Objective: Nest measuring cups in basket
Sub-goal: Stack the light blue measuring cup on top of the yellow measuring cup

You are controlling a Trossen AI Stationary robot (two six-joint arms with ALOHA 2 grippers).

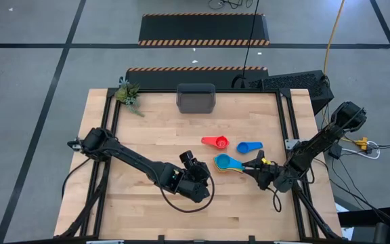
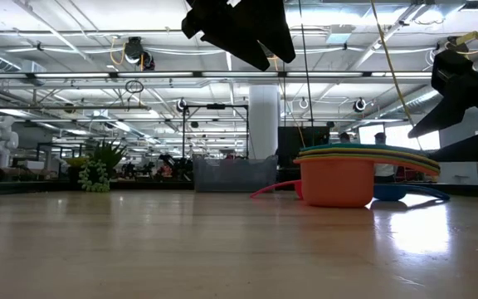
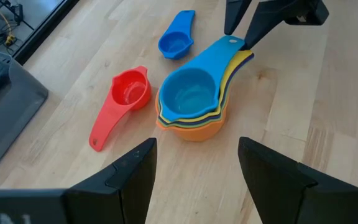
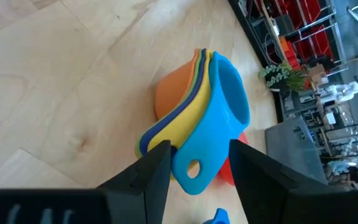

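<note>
Wooden table (image 1: 147,135), cups (image 1: 225,163), basket (image 1: 196,99), plant (image 1: 128,93)

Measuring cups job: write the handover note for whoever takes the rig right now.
Left claw: open, empty, hovering just short of the nested stack.
Right claw: fingers either side of the stack's handles, at the cyan cup's handle; firm grip not confirmed.
Stack: orange at the bottom, cyan on top, green, yellow and dark blue between, on the table.
Red cup and blue cup lie loose beside it.
Basket at the far edge, apparently no cups in it.
Done: five cups nested.
Left: add red and blue, move the stack into the basket.
</note>
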